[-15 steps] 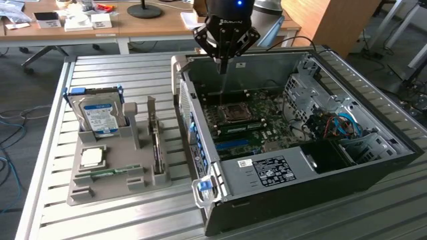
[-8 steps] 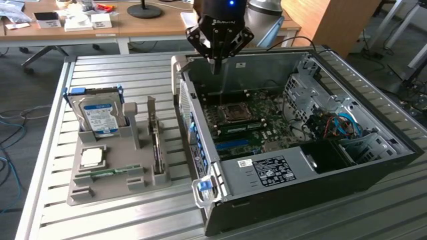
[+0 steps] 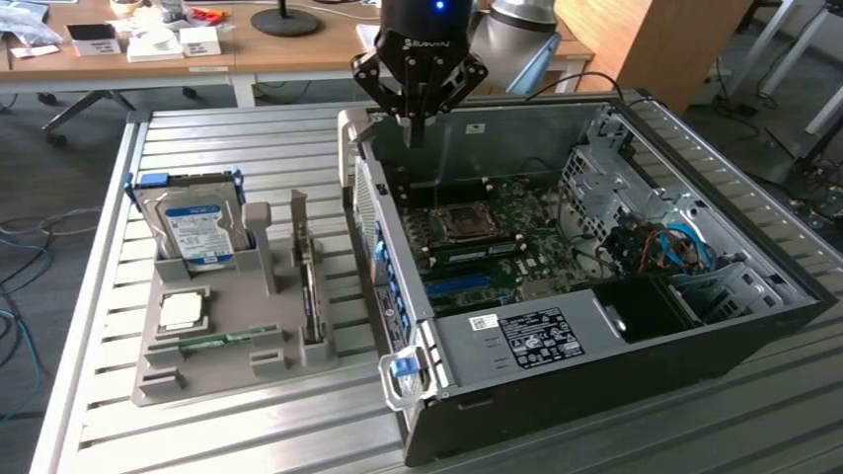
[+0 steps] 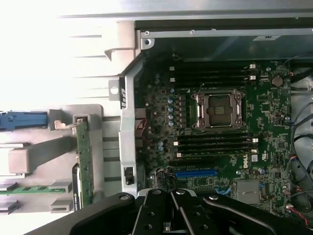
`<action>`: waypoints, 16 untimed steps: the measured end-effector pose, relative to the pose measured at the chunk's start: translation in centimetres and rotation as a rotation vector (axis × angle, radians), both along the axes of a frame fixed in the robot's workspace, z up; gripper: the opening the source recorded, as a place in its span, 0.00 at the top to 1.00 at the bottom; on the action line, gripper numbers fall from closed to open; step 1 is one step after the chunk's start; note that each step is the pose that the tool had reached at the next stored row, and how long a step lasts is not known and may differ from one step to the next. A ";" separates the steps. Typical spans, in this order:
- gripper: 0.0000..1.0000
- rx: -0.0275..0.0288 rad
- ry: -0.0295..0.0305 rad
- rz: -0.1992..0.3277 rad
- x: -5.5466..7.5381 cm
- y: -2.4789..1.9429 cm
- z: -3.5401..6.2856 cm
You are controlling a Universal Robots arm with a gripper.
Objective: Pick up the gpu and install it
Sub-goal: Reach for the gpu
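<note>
1 gpu (image 3: 310, 286) untouched in tray (image 3: 172, 380), exterior view's left; my gripper (image 3: 413, 126) over case (image 3: 737, 346), pinched shut, empty; pickup needs it opened.

Open case (image 3: 737, 326) on slatted table (image 3: 237, 138), holding motherboard (image 3: 514, 247) and power supply (image 3: 534, 336). Grey holder (image 3: 251, 365) beside it: hard drive (image 3: 197, 232) standing, processor (image 3: 181, 311) and memory stick (image 3: 217, 343) flat. Wooden table (image 3: 303, 49) behind.
</note>
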State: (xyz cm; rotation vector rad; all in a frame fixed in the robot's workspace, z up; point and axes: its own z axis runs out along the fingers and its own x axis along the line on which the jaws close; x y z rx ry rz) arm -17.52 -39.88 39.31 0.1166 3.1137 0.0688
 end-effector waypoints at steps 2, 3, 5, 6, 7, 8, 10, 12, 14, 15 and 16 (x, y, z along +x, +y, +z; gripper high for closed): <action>0.89 0.0000 0.0000 0.000 -0.3 0.00 0.00; 0.89 0.0000 0.0000 0.000 -0.5 0.00 0.00; 0.89 0.0000 0.0000 0.000 -0.8 0.00 0.00; 0.89 0.0000 0.0000 0.000 -1.0 0.00 0.00; 0.89 0.0000 0.0000 0.000 -1.2 0.00 0.00; 0.89 0.0000 0.0000 0.000 -1.4 0.00 0.00; 0.89 0.0000 0.0000 0.000 -1.9 0.00 0.00; 0.89 0.0000 0.0000 0.000 -2.3 0.00 0.00; 0.89 0.0000 0.0000 0.000 -2.7 0.00 0.00; 0.89 0.0000 0.0000 0.000 -2.9 0.00 0.00; 0.89 0.0000 0.0000 0.000 -3.2 0.00 0.00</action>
